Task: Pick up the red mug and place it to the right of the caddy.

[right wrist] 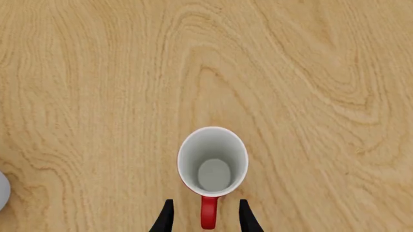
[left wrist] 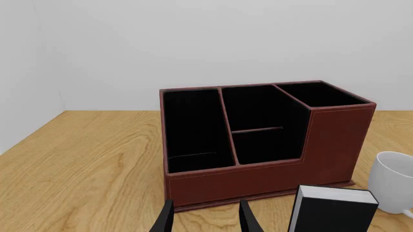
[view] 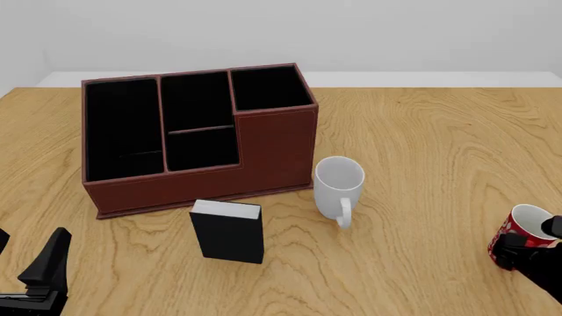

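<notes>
The right gripper (right wrist: 203, 217) was held pointing down over the red mug (right wrist: 212, 162), its spread fingers flanking the handle without touching. The mug stood upright, well right of the caddy (view: 197, 135). The left gripper (left wrist: 206, 218) was parked low, fingers apart.

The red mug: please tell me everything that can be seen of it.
The red mug is small, glossy red outside with white markings, plain white inside, and empty. It stands upright on the wooden table, near the right edge of the front view, far right of the caddy. The right pincer straddles its red handle, fingers apart.
</notes>
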`<action>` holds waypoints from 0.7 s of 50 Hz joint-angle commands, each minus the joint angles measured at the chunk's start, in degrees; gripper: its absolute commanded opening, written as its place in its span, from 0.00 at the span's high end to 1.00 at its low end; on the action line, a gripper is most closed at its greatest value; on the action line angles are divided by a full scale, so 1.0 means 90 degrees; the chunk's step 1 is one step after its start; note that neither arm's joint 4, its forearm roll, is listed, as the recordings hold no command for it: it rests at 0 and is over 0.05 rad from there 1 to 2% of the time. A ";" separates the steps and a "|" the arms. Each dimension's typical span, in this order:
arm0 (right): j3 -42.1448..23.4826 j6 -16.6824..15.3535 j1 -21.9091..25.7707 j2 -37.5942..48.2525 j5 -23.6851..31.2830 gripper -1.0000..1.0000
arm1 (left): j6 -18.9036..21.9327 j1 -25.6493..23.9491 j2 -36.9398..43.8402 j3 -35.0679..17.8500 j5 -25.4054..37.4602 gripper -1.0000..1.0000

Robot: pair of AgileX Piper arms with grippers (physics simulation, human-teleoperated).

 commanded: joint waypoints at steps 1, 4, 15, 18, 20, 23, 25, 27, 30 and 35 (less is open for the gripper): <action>0.0056 0.0019 -0.0011 0.0215 -0.0212 0.00 | 0.0000 0.0000 0.0000 0.0000 0.0000 0.00; 0.0075 0.0042 -0.0002 0.0265 -0.0263 0.00 | 0.0000 0.0000 0.0000 0.0000 0.0000 0.00; 0.0070 -0.0038 -0.0059 0.0136 -0.0163 1.00 | 0.0000 0.0000 0.0000 0.0000 0.0000 0.00; 0.0044 -0.0044 -0.0085 0.0050 -0.0074 1.00 | 0.0000 0.0000 0.0000 0.0000 0.0000 0.00; 0.0034 -0.0042 -0.0072 0.0014 -0.0035 1.00 | 0.0000 0.0000 0.0000 0.0000 0.0000 0.00; 0.0016 -0.0069 -0.0081 -0.0037 0.0018 1.00 | 0.0000 0.0000 0.0000 0.0000 0.0000 0.00; 0.0004 -0.0070 -0.0098 -0.0058 0.0044 1.00 | 0.0000 0.0000 0.0000 0.0000 0.0000 0.00; -0.0003 -0.0110 -0.0088 -0.0116 0.0091 1.00 | 0.0000 0.0000 0.0000 0.0000 0.0000 0.00; -0.0022 -0.0116 -0.0068 -0.0159 0.0147 1.00 | 0.0000 0.0000 0.0000 0.0000 0.0000 0.00; -0.0086 -0.0147 -0.0072 -0.0248 0.0259 1.00 | 0.0000 0.0000 0.0000 0.0000 0.0000 0.00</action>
